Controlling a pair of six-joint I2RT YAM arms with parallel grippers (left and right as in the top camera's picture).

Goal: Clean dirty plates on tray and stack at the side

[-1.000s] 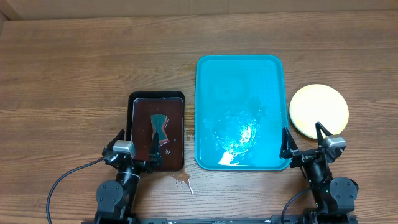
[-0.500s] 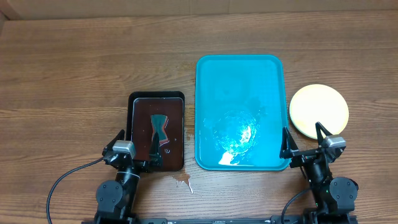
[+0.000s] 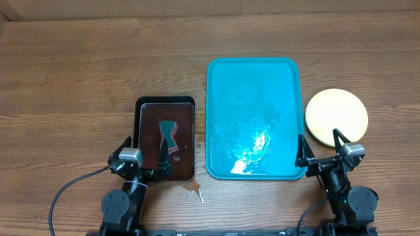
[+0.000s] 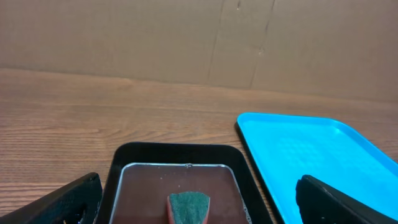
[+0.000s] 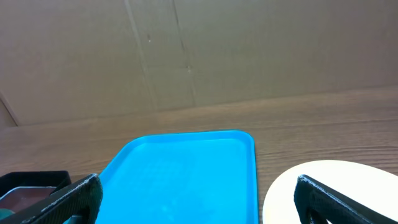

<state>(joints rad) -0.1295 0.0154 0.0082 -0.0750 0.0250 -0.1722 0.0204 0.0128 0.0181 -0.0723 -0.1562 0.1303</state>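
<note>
The turquoise tray [image 3: 252, 85] lies at the table's middle right with nothing on it; it also shows in the left wrist view [image 4: 311, 155] and right wrist view [image 5: 180, 174]. A pale yellow plate stack [image 3: 336, 117] sits on the wood right of the tray, seen from the right wrist too [image 5: 323, 186]; how many plates are in it I cannot tell. My left gripper [image 3: 142, 157] is open and empty at the near end of the black tray. My right gripper [image 3: 320, 149] is open and empty between the turquoise tray's near right corner and the plates.
A small black tray [image 3: 165, 137] with brown water holds a green-topped sponge [image 3: 168, 134], also in the left wrist view [image 4: 188, 207]. A small brown spill [image 3: 192, 191] marks the wood near the front. A cardboard wall [image 4: 199, 37] stands behind the table.
</note>
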